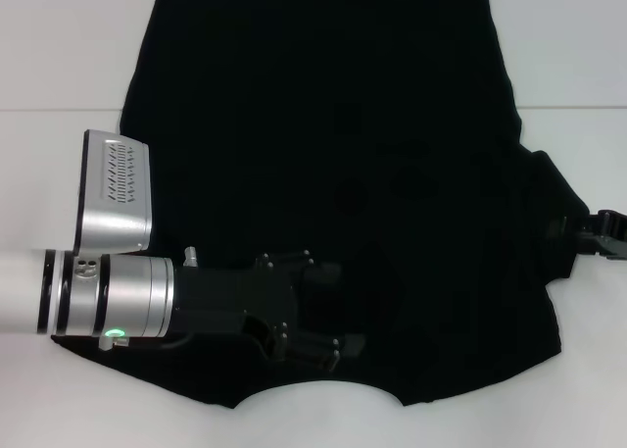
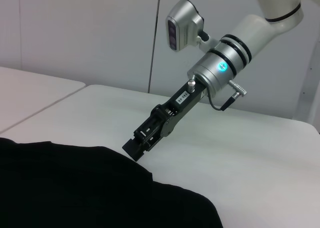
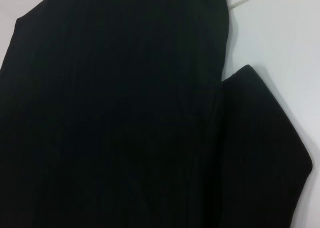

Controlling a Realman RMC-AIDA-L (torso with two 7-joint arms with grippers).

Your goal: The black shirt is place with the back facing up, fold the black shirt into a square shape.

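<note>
The black shirt lies spread flat on the white table, with its curved neckline at the near edge. No lettering shows on the shirt. My left gripper is open and hovers low over the shirt's near middle, just behind the neckline. My right gripper is at the outer edge of the shirt's right sleeve. In the left wrist view the right gripper has its tip down at the shirt's edge. The right wrist view shows only the shirt and its sleeve on the table.
The white table shows a seam line running across it behind my left arm. Bare tabletop lies to the left, the right and the near side of the shirt. A pale wall stands beyond the table.
</note>
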